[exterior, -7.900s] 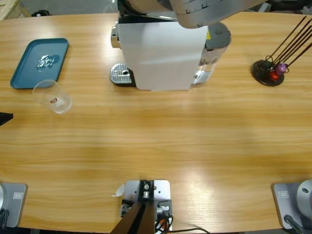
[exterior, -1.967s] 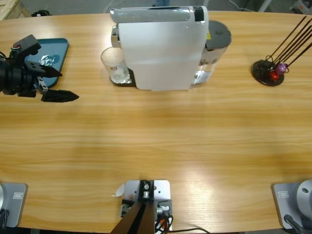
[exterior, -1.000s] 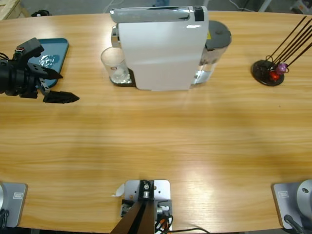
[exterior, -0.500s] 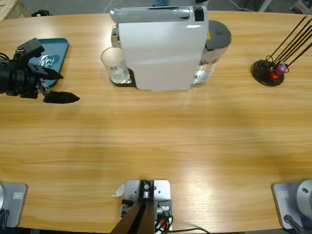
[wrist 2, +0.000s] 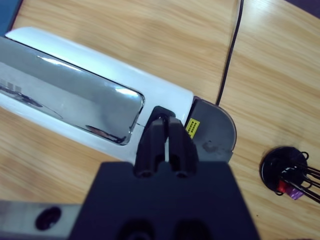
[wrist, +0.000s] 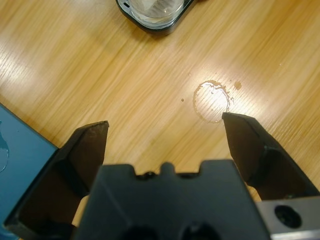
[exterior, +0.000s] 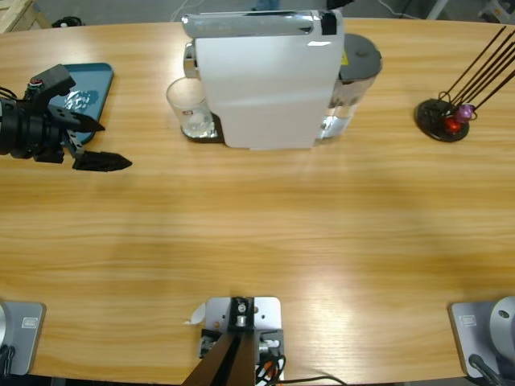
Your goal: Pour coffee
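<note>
Overhead, the white box-shaped coffee machine with a chrome top panel [exterior: 264, 80] stands at the far middle of the long wooden table [exterior: 257, 241]. A clear drinking glass [exterior: 187, 108] sits upright on the machine's drip tray, touching its left flank, under the spout side.

The left gripper [exterior: 92, 143] comes in from the left table edge, jaws spread wide with nothing between them. One jaw tip lies over the table just off the near corner of the teal rectangular plastic tray [exterior: 48, 84]; the other reaches over the tray's edge. A small puddle of water lies in the tray. In the left wrist view the gripper [wrist: 165, 127] faces down at bare wood, where a pale ring-shaped wet mark [wrist: 212, 100] shows between the jaws, and the glass on the dark drip tray [wrist: 156, 12] sits at the top edge.

The right gripper [wrist 2: 166, 132] has its jaws pressed together, tips at the black button end of the chrome top panel, beside the grey round water tank lid [wrist 2: 212, 132]. Whether they touch it cannot be told. In the high view only a black sliver shows at the top edge.

A black round stand with thin dark sticks [exterior: 451, 112] stands at the table's right, well apart, holding small red and purple capsules.
</note>
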